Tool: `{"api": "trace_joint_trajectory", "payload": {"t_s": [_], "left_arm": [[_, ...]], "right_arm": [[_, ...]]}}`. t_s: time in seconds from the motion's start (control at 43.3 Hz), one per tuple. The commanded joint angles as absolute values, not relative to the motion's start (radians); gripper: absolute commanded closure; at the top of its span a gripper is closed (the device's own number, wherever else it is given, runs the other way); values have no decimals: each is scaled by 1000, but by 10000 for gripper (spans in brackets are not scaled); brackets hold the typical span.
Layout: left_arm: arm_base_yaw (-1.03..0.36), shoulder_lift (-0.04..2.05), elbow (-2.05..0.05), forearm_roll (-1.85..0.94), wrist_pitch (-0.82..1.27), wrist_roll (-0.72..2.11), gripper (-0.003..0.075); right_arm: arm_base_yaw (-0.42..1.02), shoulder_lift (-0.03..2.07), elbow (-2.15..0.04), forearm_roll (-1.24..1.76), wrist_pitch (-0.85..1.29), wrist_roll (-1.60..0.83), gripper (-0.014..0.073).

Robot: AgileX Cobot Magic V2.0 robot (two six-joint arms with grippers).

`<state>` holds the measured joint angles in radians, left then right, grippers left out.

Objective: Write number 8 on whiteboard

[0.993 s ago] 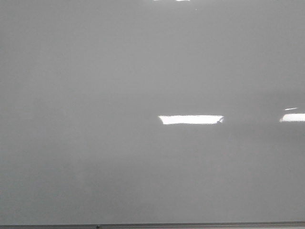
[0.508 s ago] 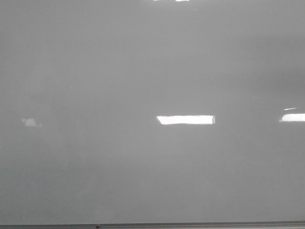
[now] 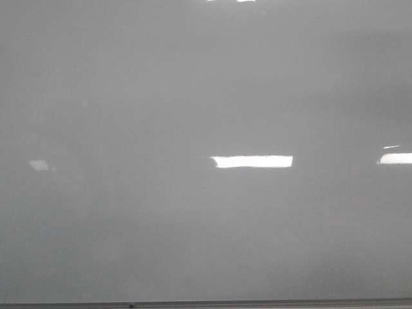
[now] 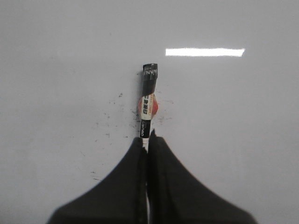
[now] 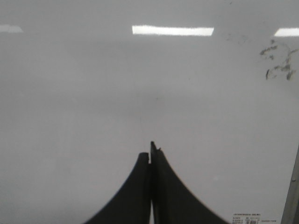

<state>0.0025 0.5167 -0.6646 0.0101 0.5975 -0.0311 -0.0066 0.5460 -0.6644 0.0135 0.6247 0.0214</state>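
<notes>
The whiteboard (image 3: 206,96) fills the front view, glossy pale grey with glare patches; neither gripper shows there. No number 8 shows in any view. In the left wrist view my left gripper (image 4: 148,140) is shut on a black and white marker (image 4: 148,100) that points away from the jaws toward the board (image 4: 233,140). I cannot tell whether its far end touches the board. A reddish spot lies beside the marker's middle. In the right wrist view my right gripper (image 5: 150,156) is shut and empty over bare board (image 5: 70,116).
The board's thin grey frame edge (image 3: 257,304) runs along the bottom of the front view and shows in the right wrist view (image 5: 293,186). Smudged black marks (image 5: 279,60) lie near that edge. Small black specks (image 4: 107,121) surround the marker. A small label (image 5: 252,218) sits by the frame.
In the front view a small pale glare patch has appeared at the left, and the central glare bar's ends have shifted slightly. No mark has appeared on the board.
</notes>
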Motion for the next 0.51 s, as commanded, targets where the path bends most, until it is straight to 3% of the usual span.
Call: {"api": "trace_joint_trajectory", "payload": {"t_s": [0.0,0.092,0.162,0.3,0.346,0.416,0.485], "left_arm": [[-5,554,-694,0,548,-30,741],[-5,582,-694,0,571,11,726],[-5,602,-694,0,575,25,665],[-5,645,-694,0,575,33,416],[-5,662,-694,0,572,35,332],[-5,694,-694,0,570,35,239],[-5,729,-696,0,564,35,220]], "right_arm": [[-5,584,-698,17,581,9,695],[-5,608,-698,17,595,-12,625],[-5,621,-698,17,601,-23,495],[-5,630,-698,17,601,-27,181],[-5,630,-698,17,601,-27,113],[-5,630,-698,17,601,-27,59],[-5,630,-698,17,601,-27,60]]}}
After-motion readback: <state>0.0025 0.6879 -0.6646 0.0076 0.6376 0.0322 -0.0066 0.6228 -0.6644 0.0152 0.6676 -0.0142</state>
